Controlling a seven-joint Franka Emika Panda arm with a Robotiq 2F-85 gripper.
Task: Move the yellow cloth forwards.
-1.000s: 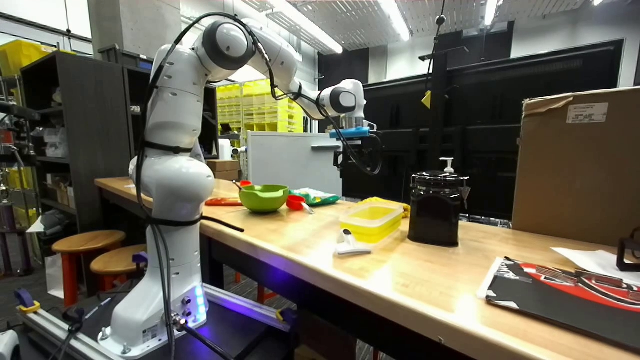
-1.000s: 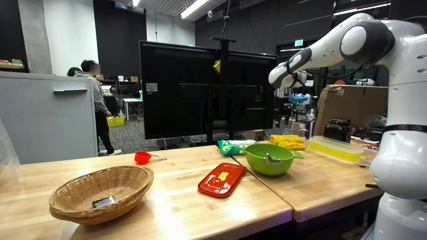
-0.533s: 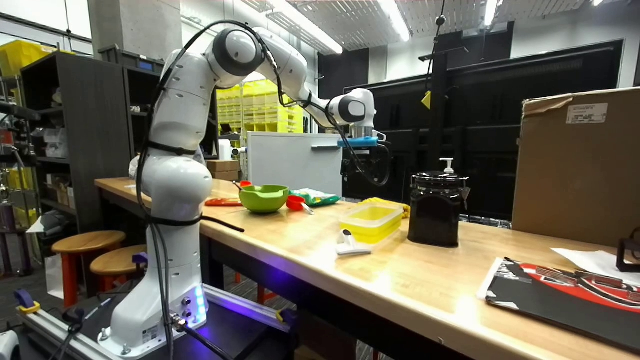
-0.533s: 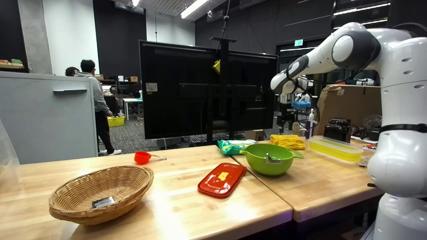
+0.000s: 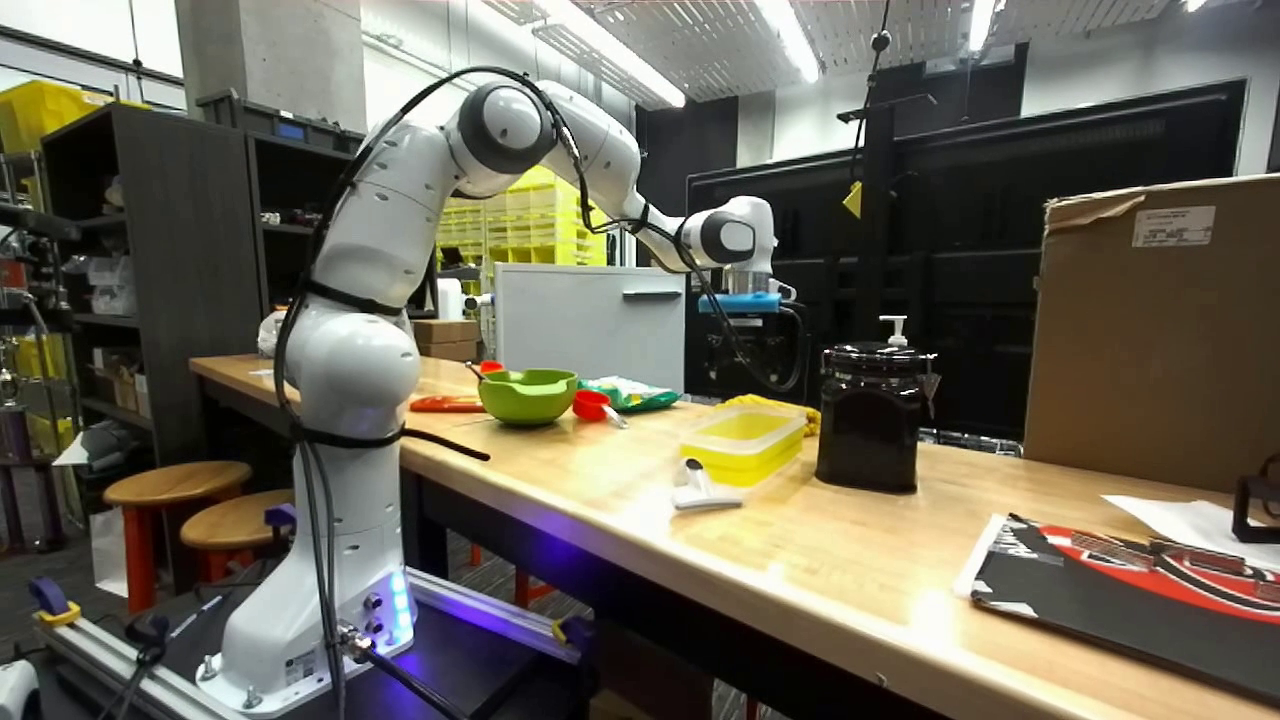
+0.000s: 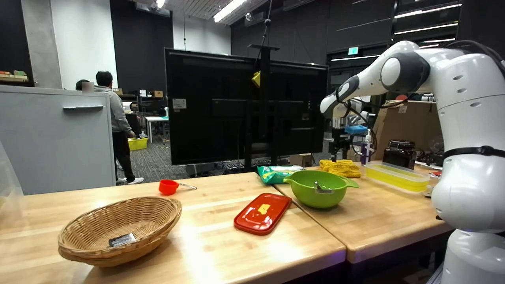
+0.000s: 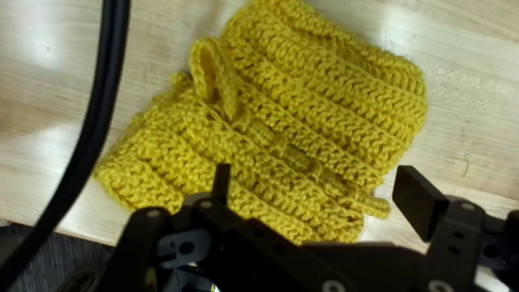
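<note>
Hanging with blocky black fingers [image 7: 419,202] wide apart, the tool [image 7: 314,182] is over the yellow cloth [image 7: 284,134], folded and chunkily ribbed on the smooth wooden counter [image 7: 466,121]; a translucent-rimmed tub [image 6: 396,178] sits nearby, an oval wicker basket [image 6: 138,215] farther off.

The wrist view looks down, close up, on the yellow cloth [image 7: 263,129]. Both exterior views look across the table [image 5: 800,540] from farther back and share the green bowl [image 6: 315,197]. In an exterior view the robot arm [image 5: 360,370] stands left.
</note>
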